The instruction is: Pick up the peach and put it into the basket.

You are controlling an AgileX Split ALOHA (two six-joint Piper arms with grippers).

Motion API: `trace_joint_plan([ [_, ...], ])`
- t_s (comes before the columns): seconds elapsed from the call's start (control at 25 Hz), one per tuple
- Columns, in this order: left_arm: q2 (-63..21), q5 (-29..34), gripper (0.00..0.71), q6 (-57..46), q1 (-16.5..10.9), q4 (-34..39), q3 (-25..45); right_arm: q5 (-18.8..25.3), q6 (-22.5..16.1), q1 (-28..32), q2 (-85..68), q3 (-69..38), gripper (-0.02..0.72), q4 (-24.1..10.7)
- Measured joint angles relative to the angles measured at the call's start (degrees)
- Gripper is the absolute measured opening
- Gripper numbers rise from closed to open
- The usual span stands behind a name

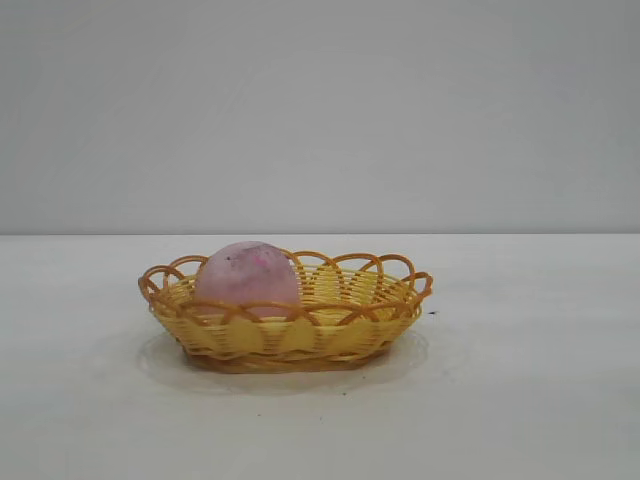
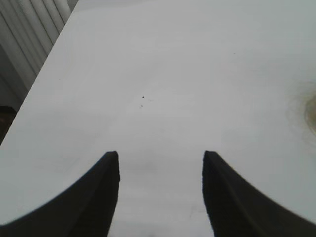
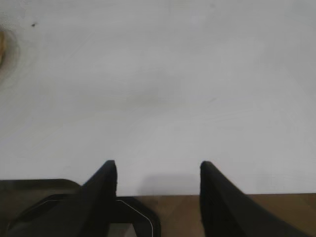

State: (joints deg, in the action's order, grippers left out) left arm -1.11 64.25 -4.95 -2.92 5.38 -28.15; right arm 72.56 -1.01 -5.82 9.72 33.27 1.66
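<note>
one peach (image 1: 247, 275) is sitting inside the one basket (image 1: 330, 335), toward its left end, rising above the looped rim. the basket is resting on the white table (image 1: 530, 400). two grippers are showing, one per wrist view: left gripper (image 2: 160, 160) is hanging spread wide over bare table, gripping nothing. right gripper (image 3: 158, 170) is likewise spread, empty, hovering at the table edge.

peach (image 1: 247, 276): dusty-pink, inside basket (image 1: 330, 335), left end | basket: upright
</note>
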Motion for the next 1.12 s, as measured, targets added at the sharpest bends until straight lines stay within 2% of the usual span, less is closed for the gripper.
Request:
trace_joint_plan([
  [0.12, 0.0, 0.0, 0.329, 0.0, 0.0, 0.0, 0.0, -0.5, 0.3, 0.0, -6.2, -2.5, 0.328, 0.8],
  [0.28, 0.0, 0.0, 0.329, 0.1, 0.0, 0.0, 0.0, -3.5, 0.4, 0.0, -10.7, -3.5, 0.328, 1.2],
  [0.48, 0.0, 0.0, 0.329, 0.1, 0.0, 0.0, 0.1, -6.7, 3.2, 0.0, -10.6, -5.2, 0.328, 2.7],
  [1.12, 0.0, 0.0, 0.329, 0.1, 0.0, 0.0, 0.1, -6.9, 4.0, 0.0, -10.6, -5.3, 0.328, 3.1],
])
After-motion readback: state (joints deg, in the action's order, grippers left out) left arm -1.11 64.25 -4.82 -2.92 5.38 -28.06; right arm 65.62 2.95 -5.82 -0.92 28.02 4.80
